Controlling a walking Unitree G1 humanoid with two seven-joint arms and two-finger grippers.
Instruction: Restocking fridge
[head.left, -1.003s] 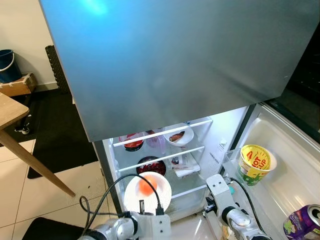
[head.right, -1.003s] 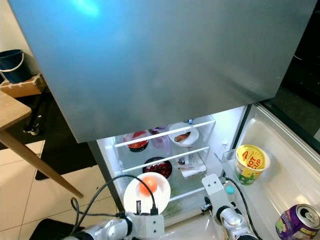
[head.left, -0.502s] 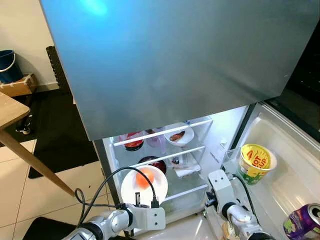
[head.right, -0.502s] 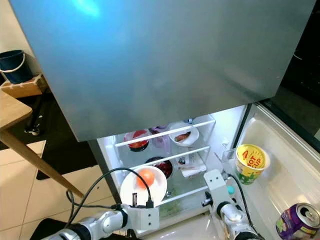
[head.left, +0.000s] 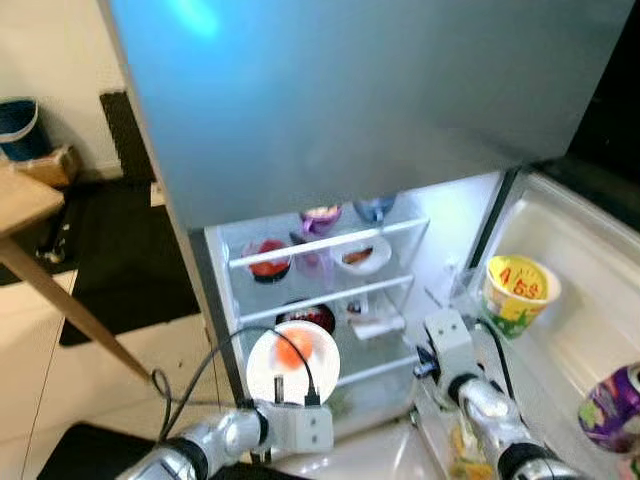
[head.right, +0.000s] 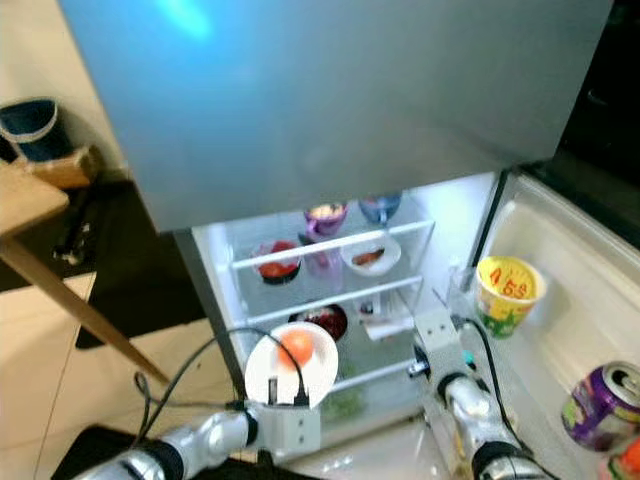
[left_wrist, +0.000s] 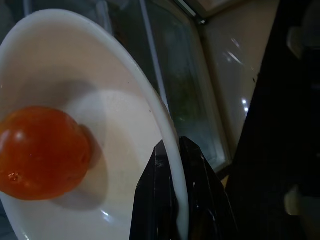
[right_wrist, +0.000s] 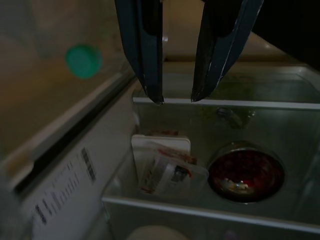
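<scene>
Left pincer (left_wrist: 175, 200) pinching round white ceramic plate (head.left: 293, 364) bearing orange-red tomato (head.left: 294, 350); open fridge's glass shelf (head.left: 322, 300) lies just beyond; right pincer (right_wrist: 177, 95) spread.

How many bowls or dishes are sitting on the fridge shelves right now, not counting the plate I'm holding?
5: purple bowl and blue bowl on the top shelf; red-filled bowl and white dish on the middle; dark bowl on the lower. Others may be hidden.
</scene>
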